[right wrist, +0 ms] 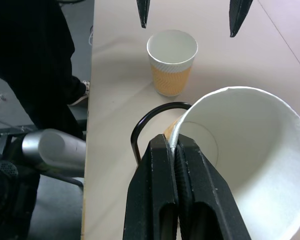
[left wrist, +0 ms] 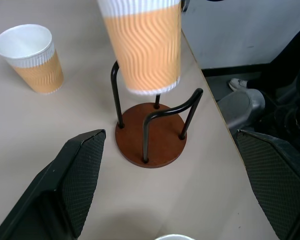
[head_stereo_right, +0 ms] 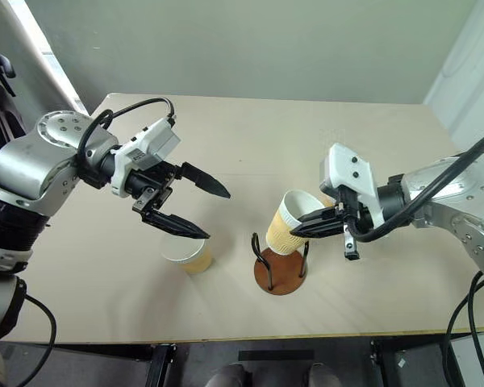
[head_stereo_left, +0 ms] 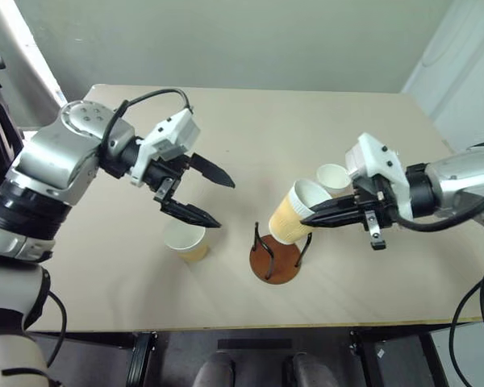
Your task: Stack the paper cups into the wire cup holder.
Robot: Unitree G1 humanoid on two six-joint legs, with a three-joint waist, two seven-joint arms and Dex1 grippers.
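My right gripper (head_stereo_left: 316, 218) is pinched tight on the rolled rim of one paper cup (head_stereo_left: 294, 211), one finger inside the white wall and one outside, as the right wrist view shows plainly. I have that cup tilted, its mouth leaning toward my right arm and its narrow bottom hanging just above the wire cup holder (head_stereo_left: 276, 256), between the tops of the black loops and not yet down on the reddish-brown base. The holder stands near the front edge of the table (head_stereo_left: 250, 137), with nothing in it.

My left gripper (head_stereo_left: 213, 196) is spread wide and empty, its two black fingers hovering above the second cup (head_stereo_left: 187, 241), which stands upright on the table just to the left of the holder. I see clear air between the fingers and that cup's rim.

A third cup (head_stereo_left: 333, 178) stands upright further back, partly hidden behind my right hand and the cup I am holding.
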